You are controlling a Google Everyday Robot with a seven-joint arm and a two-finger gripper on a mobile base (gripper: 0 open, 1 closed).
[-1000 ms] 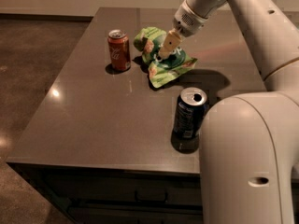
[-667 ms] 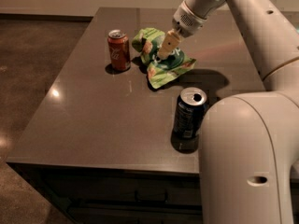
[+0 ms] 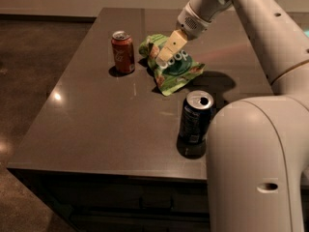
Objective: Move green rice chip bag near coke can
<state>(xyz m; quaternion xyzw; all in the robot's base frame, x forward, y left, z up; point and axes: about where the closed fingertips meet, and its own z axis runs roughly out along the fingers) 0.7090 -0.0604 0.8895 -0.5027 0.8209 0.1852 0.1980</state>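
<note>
The green rice chip bag (image 3: 175, 67) lies crumpled on the dark table top (image 3: 96, 115), just right of the coke can (image 3: 123, 51). The coke can stands upright, red-orange with a silver top. My gripper (image 3: 163, 55) comes down from the upper right and sits over the bag's upper left part, touching or nearly touching it. The gripper covers part of the bag's round logo.
A dark blue can (image 3: 195, 118) with an open silver top stands upright in front of the bag, near the table's front edge. My white arm (image 3: 260, 28) and base (image 3: 256, 168) fill the right side. Dark floor (image 3: 29, 71) lies to the left.
My gripper has opened over the bag. The bag has settled slightly and changed shape; both cans have stayed in place.
</note>
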